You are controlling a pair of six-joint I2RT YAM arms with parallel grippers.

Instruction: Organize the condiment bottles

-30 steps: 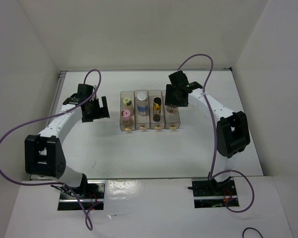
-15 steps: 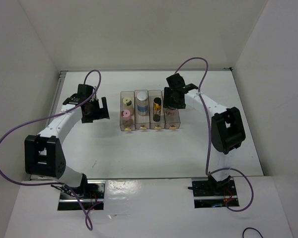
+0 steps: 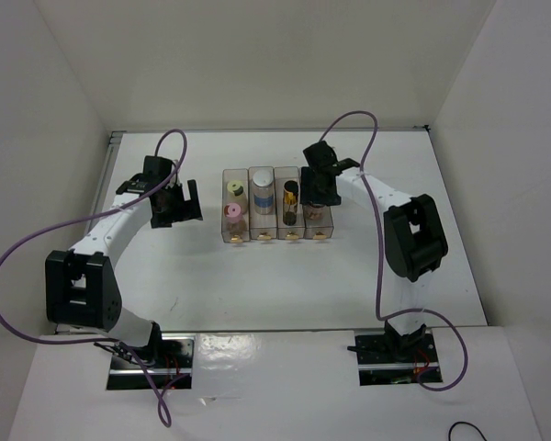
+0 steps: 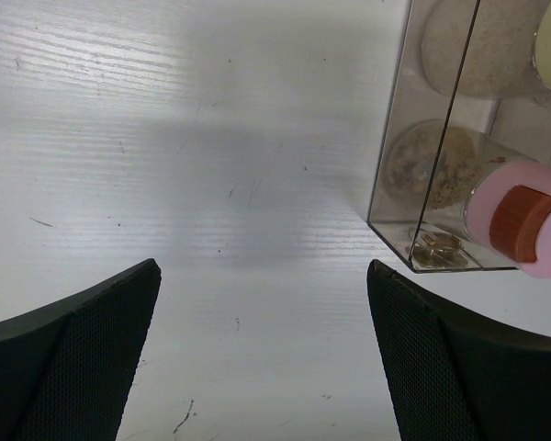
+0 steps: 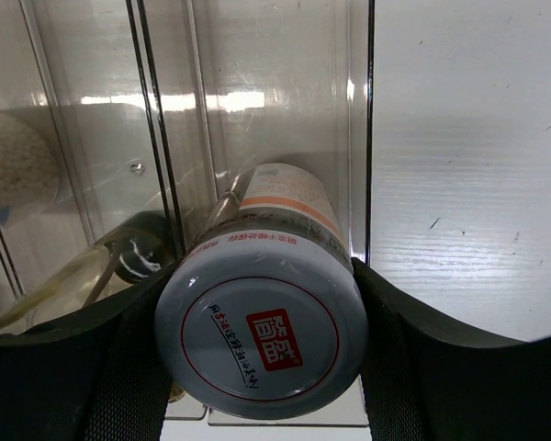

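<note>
My right gripper (image 3: 317,186) (image 5: 262,354) is shut on the white red-marked cap (image 5: 262,340) of a condiment bottle, whose body reaches down into the rightmost compartment of the clear rack (image 3: 230,236) (image 5: 275,101). In the leftmost compartment stand the yellow-green-capped bottle (image 3: 235,189) and the pink-capped bottle (image 3: 232,212) (image 4: 523,220). The white-capped bottle (image 3: 263,188) fills the second compartment and the dark-capped amber one (image 3: 291,197) (image 5: 142,253) the third. Left of the rack hovers my left gripper (image 3: 178,206) (image 4: 266,367), open and holding nothing.
White walls enclose the table on three sides. Purple cables loop from both arms. The rack's corner (image 4: 422,248) lies just ahead and to the right of the left fingers (image 4: 477,367). Bare tabletop (image 3: 275,285) lies between the rack and the arm bases.
The right arm has moved down, lowering its gripper and bottle at the rack's right end. The left arm has not moved.
</note>
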